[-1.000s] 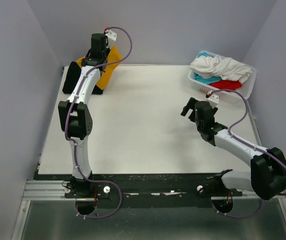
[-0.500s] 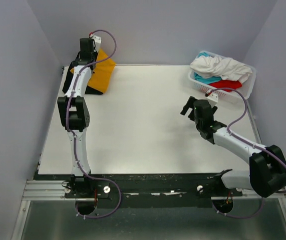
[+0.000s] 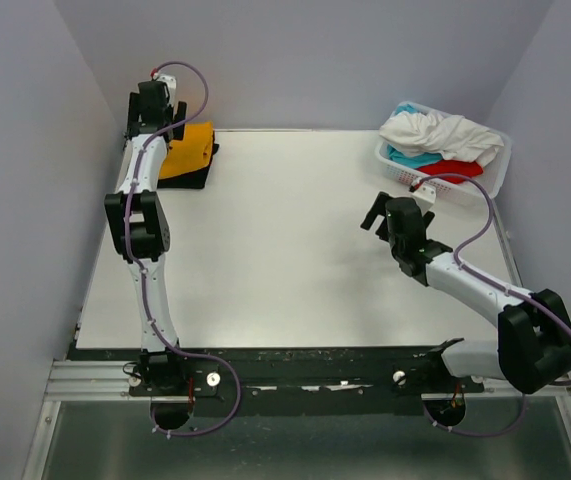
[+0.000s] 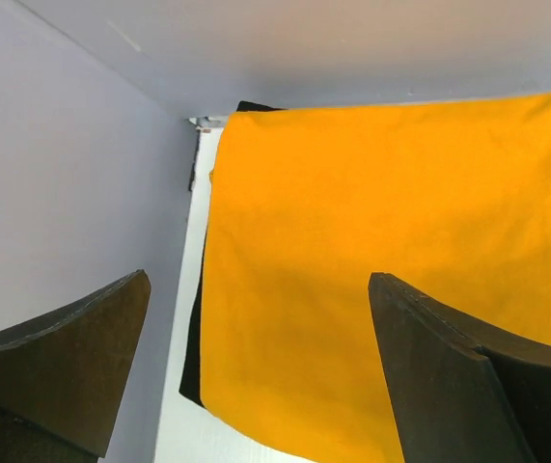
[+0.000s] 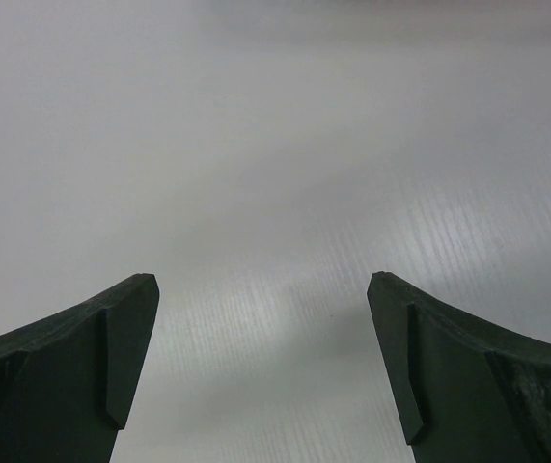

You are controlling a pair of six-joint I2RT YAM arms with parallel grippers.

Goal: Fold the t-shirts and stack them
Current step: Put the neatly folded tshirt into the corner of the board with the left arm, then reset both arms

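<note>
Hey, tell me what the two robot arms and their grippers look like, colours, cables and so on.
The left arm and right arm have white links joined by bulky black joints. A thin purple cable loops along each, from base to wrist. The left gripper and right gripper each have two dark, wedge-shaped fingers.

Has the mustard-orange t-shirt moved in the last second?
Yes: the mustard-orange t-shirt shifted left toward the far-left corner of the table, settling flat on the black t-shirt.
</note>
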